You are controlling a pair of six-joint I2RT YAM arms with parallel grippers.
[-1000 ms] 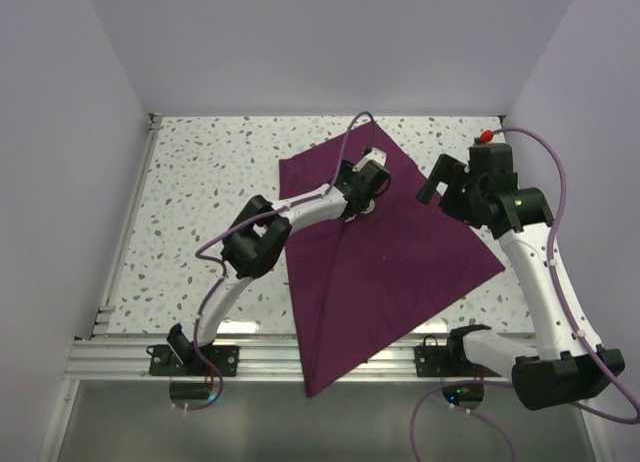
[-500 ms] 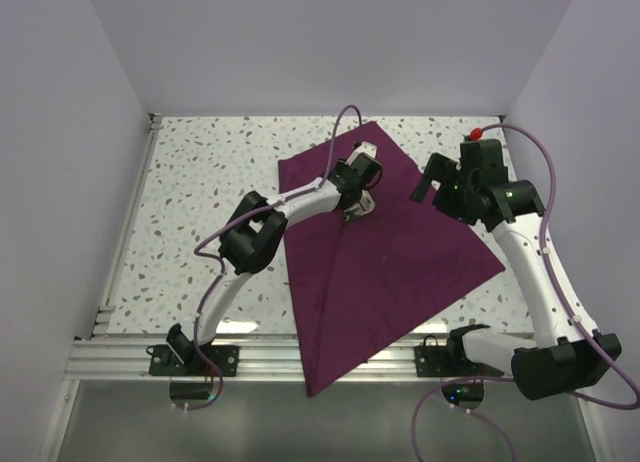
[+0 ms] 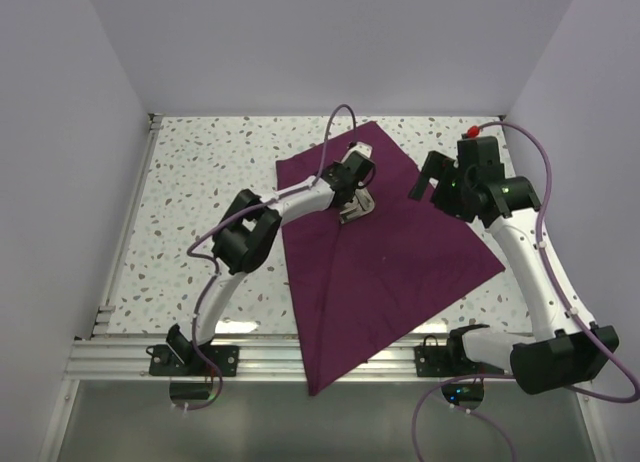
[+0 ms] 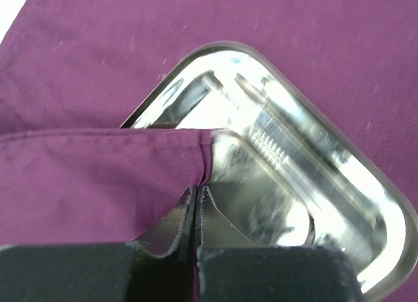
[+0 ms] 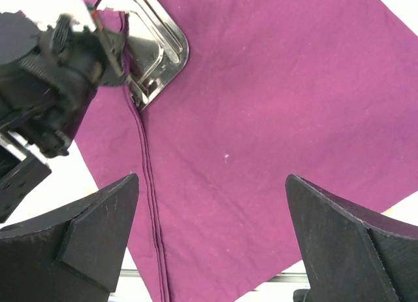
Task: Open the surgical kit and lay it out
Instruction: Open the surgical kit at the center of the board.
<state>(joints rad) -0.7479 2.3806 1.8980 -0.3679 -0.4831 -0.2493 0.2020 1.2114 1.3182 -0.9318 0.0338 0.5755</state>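
The speckled white tabletop (image 3: 200, 202) is carrying the dark purple cloth wrap (image 3: 400, 262), which is lying mostly spread, its 6 o'clock corner hanging over the near edge. Toward the cloth's 12 o'clock end, the small shiny rectangular steel tray (image 4: 346, 178) is sitting half uncovered, with one flap lying over its 9 o'clock side. The left gripper (image 4: 196, 201) is pinching that flap's hem, its fingers pressed together on the fabric right above the tray.

The step appears to be peeling this flap away. It is best done by pulling outward toward 9 o'clock and slightly up, so the hem is clearing the tray's rim without dragging or tipping it.

The right gripper (image 5: 212, 178) is hovering at 3 o'clock of the tray, fingers wide apart and holding nothing, out of the flap's likely path. Slim silver instruments (image 4: 268, 142) are lying in the tray, too blurred to tell apart, and a snagged hem could spill them.
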